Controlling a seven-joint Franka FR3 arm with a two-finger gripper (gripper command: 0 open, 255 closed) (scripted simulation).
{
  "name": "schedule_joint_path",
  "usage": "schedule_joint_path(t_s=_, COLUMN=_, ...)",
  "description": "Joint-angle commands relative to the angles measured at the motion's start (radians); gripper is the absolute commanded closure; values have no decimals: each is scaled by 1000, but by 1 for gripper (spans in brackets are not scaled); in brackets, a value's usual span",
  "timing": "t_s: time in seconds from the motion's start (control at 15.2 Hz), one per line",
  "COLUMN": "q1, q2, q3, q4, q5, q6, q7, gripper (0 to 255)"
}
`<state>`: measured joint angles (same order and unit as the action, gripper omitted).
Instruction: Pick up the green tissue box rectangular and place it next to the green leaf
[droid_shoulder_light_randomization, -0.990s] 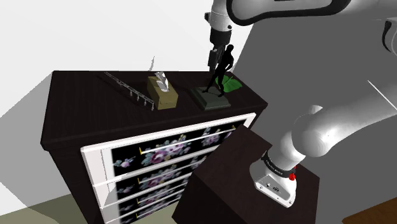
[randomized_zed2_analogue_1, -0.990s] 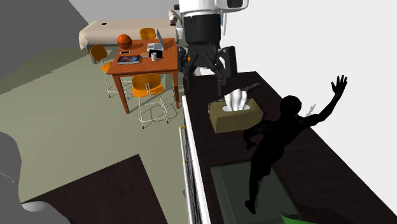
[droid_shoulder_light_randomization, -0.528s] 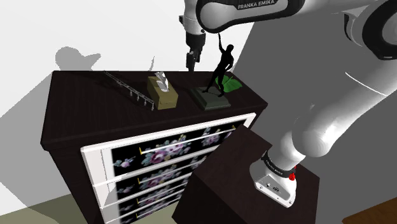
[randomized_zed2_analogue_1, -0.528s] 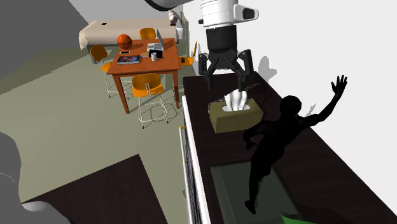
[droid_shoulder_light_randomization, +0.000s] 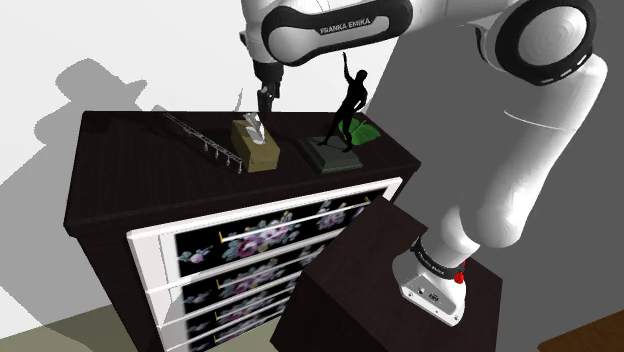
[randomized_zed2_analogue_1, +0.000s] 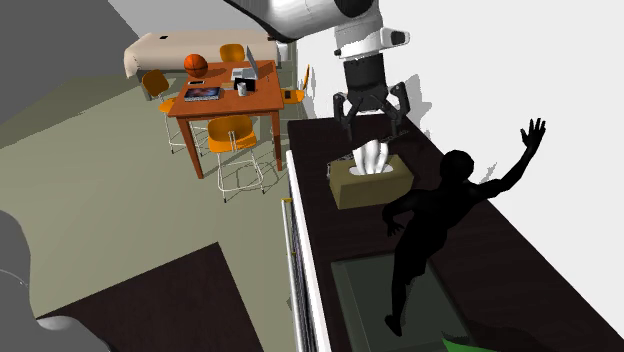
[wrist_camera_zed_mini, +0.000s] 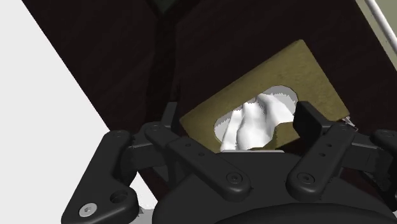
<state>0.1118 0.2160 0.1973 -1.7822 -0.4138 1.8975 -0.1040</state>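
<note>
Hovering just above the olive-brown tissue box (randomized_zed2_analogue_1: 371, 181), the jaws stand wide open and hold nothing. In the second exterior view the two black fingers (randomized_zed2_analogue_1: 348, 106) point down on either side of the white tissue (randomized_zed2_analogue_1: 372, 157) that stands up out of the box's top slot, and a gap shows between them and the box. The wrist view looks straight down on the same box (wrist_camera_zed_mini: 273, 79), which lies slanted below the jaws, with the crumpled tissue (wrist_camera_zed_mini: 253, 122) between the spread fingers (wrist_camera_zed_mini: 310, 125) and touching neither.

The box rests flat on the top of a dark dresser (droid_shoulder_light_randomization: 140, 172) with flower-patterned drawer fronts. On the stand's side of the jaws, near the box but apart from it, a black figurine (droid_shoulder_light_randomization: 349, 104) of a person with one arm raised stands on a grey-green slab (droid_shoulder_light_randomization: 331, 156). The green leaf (droid_shoulder_light_randomization: 367, 130) lies just past the figurine, farther from the jaws and well apart from the box. On the other side of the jaws, a slim hook rack (droid_shoulder_light_randomization: 203, 140) lies close beside the box.
</note>
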Motion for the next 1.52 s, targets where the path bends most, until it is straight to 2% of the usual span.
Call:
schedule_joint_path(t_s=0.0, q1=19, q2=78, q3=5, q4=77, q5=-36, q6=-3, q7=1, gripper=0)
schedule_joint_path(t_s=0.26, q1=62, q2=234, q3=4, q4=246, q5=-101, q6=-17, q7=-11, gripper=0)
schedule_joint_path(t_s=0.33, q1=64, q2=240, q3=4, q4=253, q5=-103, q6=-18, q7=-12, gripper=0)
schedule_joint_path(t_s=0.79, q1=45, q2=265, q3=-10, q4=198, q5=-121, q6=65, q7=1, gripper=0)
schedule_joint_path(t_s=1.32, q1=45, q2=265, q3=-10, q4=198, q5=-121, q6=65, q7=1, gripper=0)
schedule_joint_path(t_s=1.39, q1=45, q2=265, q3=-10, q4=198, q5=-121, q6=65, q7=1, gripper=255)
schedule_joint_path(t_s=1.45, q1=45, q2=265, q3=-10, q4=198, q5=-121, q6=65, q7=1, gripper=255)
